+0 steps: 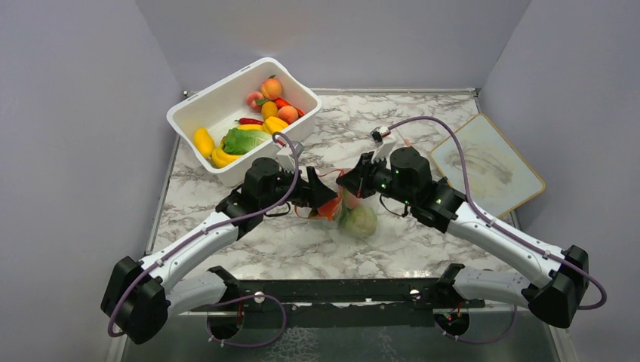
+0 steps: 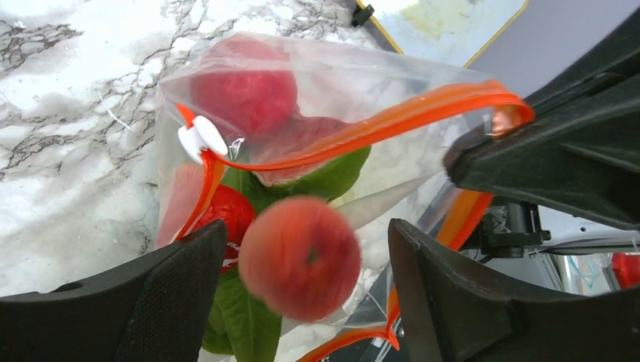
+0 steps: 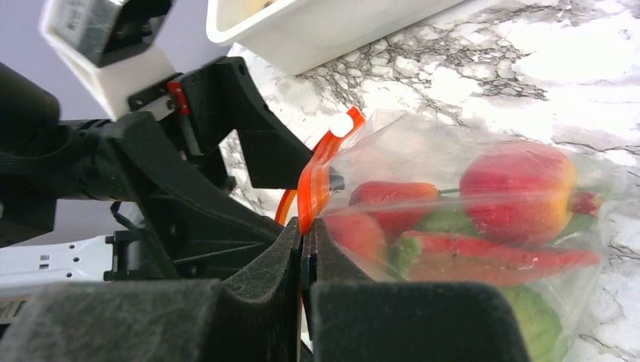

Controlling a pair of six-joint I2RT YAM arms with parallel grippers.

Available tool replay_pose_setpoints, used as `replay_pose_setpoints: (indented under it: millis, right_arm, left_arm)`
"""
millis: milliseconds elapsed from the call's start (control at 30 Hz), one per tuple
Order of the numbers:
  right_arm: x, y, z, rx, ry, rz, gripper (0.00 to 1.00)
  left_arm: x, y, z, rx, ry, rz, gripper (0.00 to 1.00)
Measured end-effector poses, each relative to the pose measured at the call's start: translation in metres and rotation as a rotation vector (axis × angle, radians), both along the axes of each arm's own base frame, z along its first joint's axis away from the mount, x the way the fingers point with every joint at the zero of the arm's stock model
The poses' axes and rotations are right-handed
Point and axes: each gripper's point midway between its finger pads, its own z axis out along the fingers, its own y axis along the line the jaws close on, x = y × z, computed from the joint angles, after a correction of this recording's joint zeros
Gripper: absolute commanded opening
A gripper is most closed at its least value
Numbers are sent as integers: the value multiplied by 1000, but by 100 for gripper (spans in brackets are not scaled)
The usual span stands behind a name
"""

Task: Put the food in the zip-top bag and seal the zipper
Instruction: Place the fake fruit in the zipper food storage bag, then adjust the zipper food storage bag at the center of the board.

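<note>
The clear zip-top bag (image 2: 392,83) hangs open between my grippers, above the marble table. Its orange-red zipper (image 2: 392,121) runs along the mouth, with a white slider (image 2: 201,139) at one end. My left gripper (image 2: 306,226) is open above the mouth. A blurred peach (image 2: 300,256) sits between its fingers, touching neither. Red fruit (image 2: 243,87) and green leaves (image 2: 241,317) lie inside. My right gripper (image 3: 307,226) is shut on the zipper (image 3: 313,177). From above, the bag (image 1: 349,204) holds a green cabbage (image 1: 359,221).
The white tub (image 1: 215,87) at the back left holds peaches, yellow fruit, red peppers and a leafy green. A flat board with a tan rim (image 1: 487,162) lies at the right. Grey walls enclose the table.
</note>
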Motion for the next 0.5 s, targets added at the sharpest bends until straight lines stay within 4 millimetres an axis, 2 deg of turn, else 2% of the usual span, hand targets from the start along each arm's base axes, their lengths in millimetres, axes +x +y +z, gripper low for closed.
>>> replay_pose_setpoints:
  millis: [67, 333, 500]
  right_arm:
    - [1, -1, 0, -2, -2, -9, 1]
    - [2, -10, 4, -6, -14, -46, 1]
    - [1, -18, 13, 4, -32, -71, 1]
  left_arm:
    - [-1, 1, 5, 4, -12, -4, 84]
    - [0, 8, 47, 25, -123, -6, 83]
    - [4, 24, 45, 123, -148, 37, 81]
